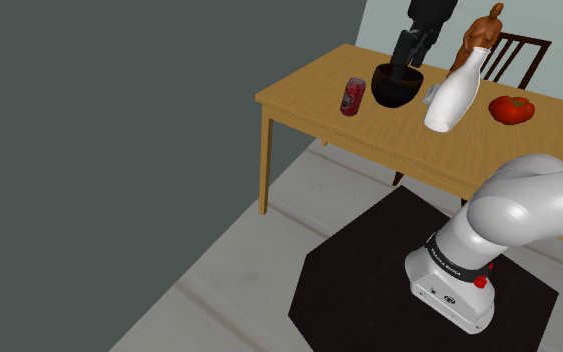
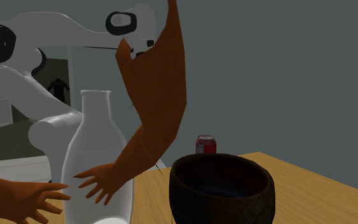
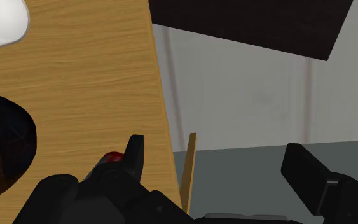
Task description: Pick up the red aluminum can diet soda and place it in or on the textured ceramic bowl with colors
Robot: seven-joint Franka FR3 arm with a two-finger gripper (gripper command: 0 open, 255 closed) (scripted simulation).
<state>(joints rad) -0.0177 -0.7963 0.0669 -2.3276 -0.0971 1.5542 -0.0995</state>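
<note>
Fig. – Approach phase, pre-grasp. The gripper (image 1: 404, 68) hangs over the table (image 1: 299, 92), above the dark bowl (image 1: 397, 86); in the wrist view its fingers (image 3: 134, 151) stand wide apart w/ nothing between them but floor and table edge, so the hand is empty. The red can (image 1: 353, 97) stands upright on the table, just beside the bowl on the shoulder view's left and near the table's front edge. In the wrist view only its top peeks out against the outer side of one finger, i.e. it is not yet bracketed.

Next move, as judged: shift the hand sideways until the can sits between the fingers, then descend and close – approx. mid-height on the can.

Surroundings: a white bottle (image 1: 456, 95) on the bowl's other side, a brown figurine (image 1: 482, 35) behind it, a red object (image 1: 512, 109) farther along and a chair (image 1: 521, 55) beyond the table.

Hazards: the bowl's rim is close to the can, so one finger has little room; a nudge could tip the can twd. the table edge.
</note>
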